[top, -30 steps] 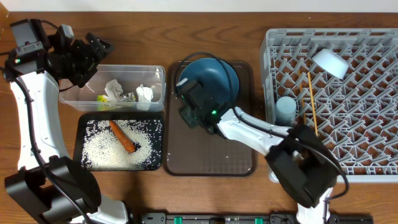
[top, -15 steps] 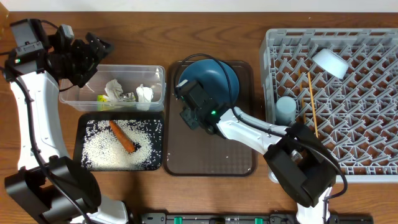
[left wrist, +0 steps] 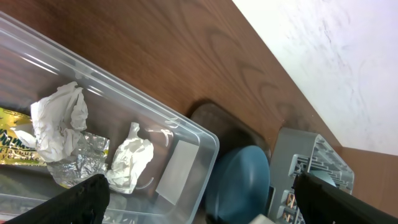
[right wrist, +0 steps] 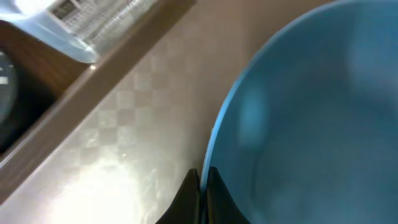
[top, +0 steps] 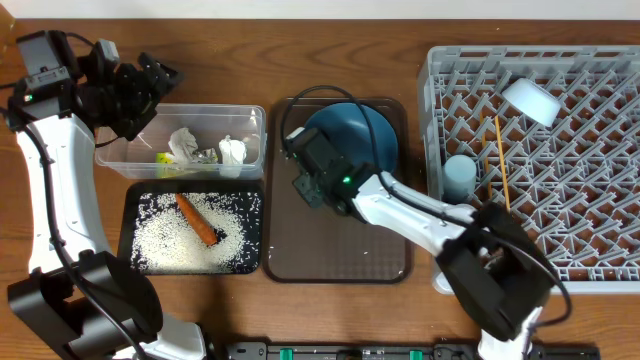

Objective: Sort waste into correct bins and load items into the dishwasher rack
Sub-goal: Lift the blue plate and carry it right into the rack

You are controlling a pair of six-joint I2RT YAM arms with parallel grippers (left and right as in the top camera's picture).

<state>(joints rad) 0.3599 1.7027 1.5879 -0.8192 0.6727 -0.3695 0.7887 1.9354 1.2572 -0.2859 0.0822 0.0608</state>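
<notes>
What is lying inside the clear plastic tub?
Crumpled white tissues, a yellow-green wrapper and a silvery foil scrap lie in the clear tub. From above, the left gripper covers its far-left corner, so anything there is hidden.

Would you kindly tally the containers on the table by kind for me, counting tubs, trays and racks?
Tubs: 1, the clear tub
Trays: 2, the black tray and the brown serving tray
Racks: 1, the dishwasher rack
Total: 4
</notes>
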